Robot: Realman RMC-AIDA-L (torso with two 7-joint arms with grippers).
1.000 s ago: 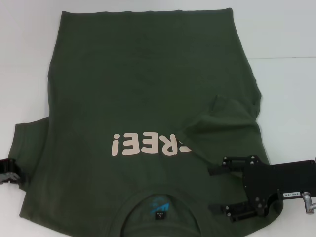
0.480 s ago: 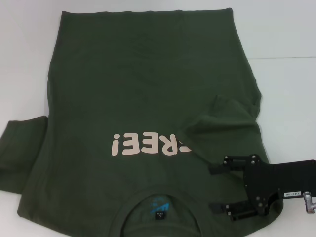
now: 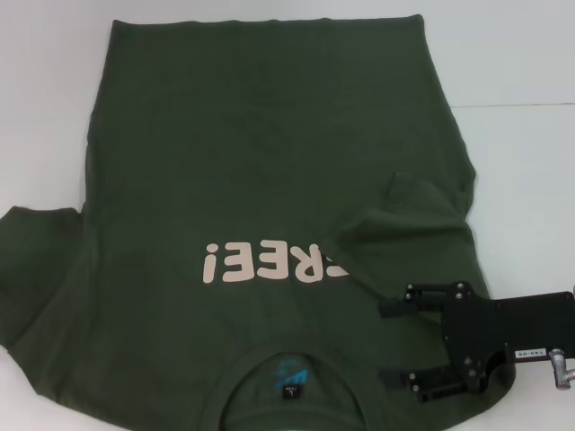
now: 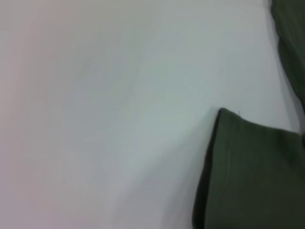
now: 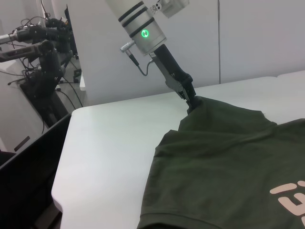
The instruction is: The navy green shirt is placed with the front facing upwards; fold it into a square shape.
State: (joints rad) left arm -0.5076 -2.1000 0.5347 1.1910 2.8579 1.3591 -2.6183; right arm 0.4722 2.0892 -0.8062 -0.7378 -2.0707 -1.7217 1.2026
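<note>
**Olive shirt spread on the white table, one sleeve folded in, the other pinched**

The navy green shirt [image 3: 269, 180] is laid front-up across the white table [image 3: 521, 162], its round collar [image 3: 289, 368] at the near edge of the head view and its hem at the far edge. The cloth is a matte, soft cotton knit in dark olive, mostly smooth over the body. Pale pinkish block letters [image 3: 274, 263] are printed across the chest and are seen upside down from the head camera; a small blue label [image 3: 289, 370] is seen inside the collar.

On the collar's right, the right sleeve [image 3: 409, 220] is folded inward over the chest, forming a rumpled, roughly triangular flap with raised creases, and its edge covers the first letter of the print. On the collar's left, the left sleeve [image 3: 40, 260] is spread outward on the table as a rounded lobe with a hemmed edge.

The right gripper [image 3: 395, 343], a black metal claw with two bar-like fingers, is positioned over the shoulder just right of the collar. Its fingers are held well apart, and nothing is seen gripped between them.

In the right wrist view, the left gripper [image 5: 192, 102] is seen at the outer tip of the left sleeve [image 5: 214, 119]. Its slim black fingers are closed onto the cloth, which is drawn up into a small peak there. In the left wrist view, only a hemmed corner of the shirt [image 4: 252, 176] lying on the table [image 4: 105, 119] is shown.
</note>
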